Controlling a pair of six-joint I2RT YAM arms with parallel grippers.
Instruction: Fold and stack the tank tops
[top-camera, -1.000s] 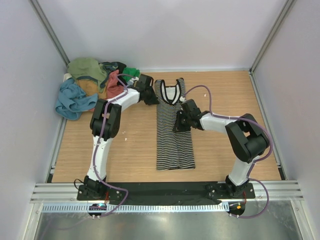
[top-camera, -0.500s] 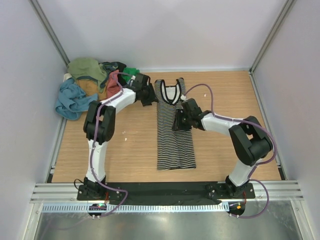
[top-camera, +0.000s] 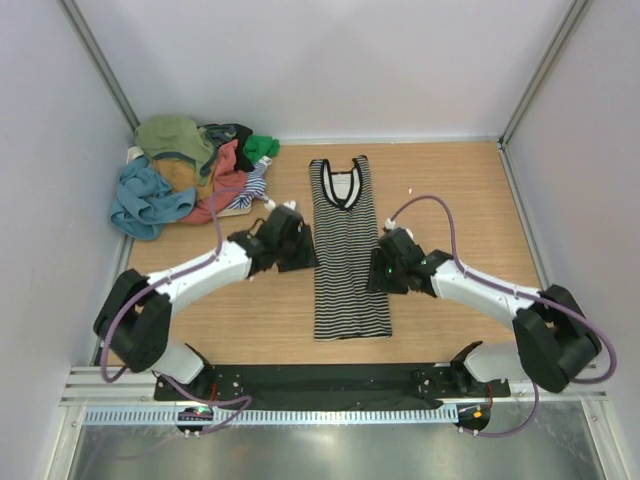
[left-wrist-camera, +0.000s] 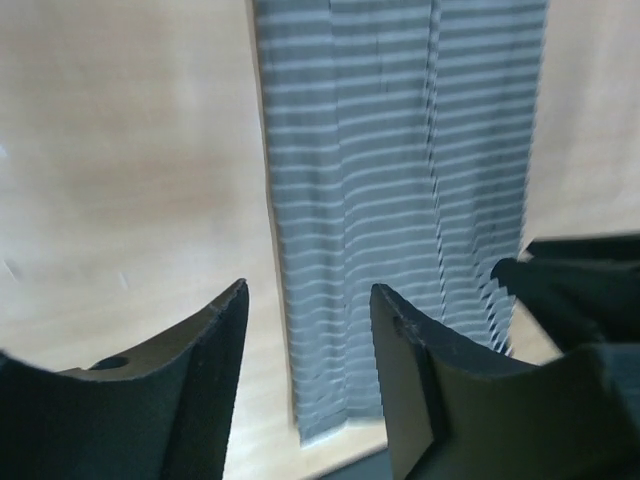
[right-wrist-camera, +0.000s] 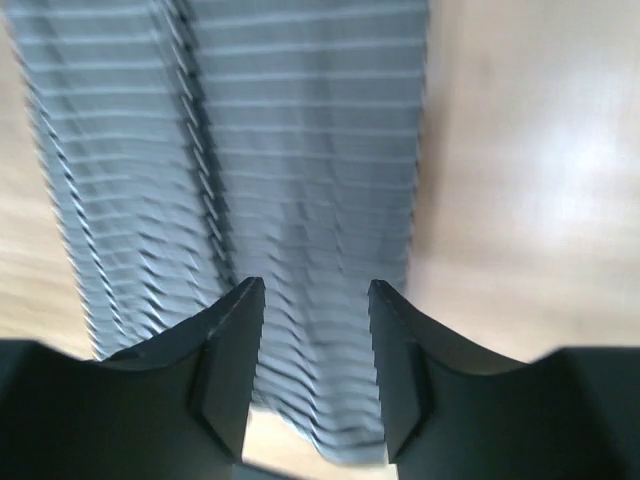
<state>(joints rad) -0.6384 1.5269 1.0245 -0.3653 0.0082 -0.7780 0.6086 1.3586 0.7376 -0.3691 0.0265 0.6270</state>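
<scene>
Caught over the wooden table: my left pincer hangs at the nine o'clock edge of the striped tank top, fingers parted with nothing between them. My right pincer sits at the three o'clock edge, likewise released and empty. The top lies flat in a long narrow strip mid-table, neckline toward twelve o'clock, hem toward six. The other tank tops, olive, teal-blue, coral, mustard and green, lie heaped in the table's ten o'clock corner.
</scene>
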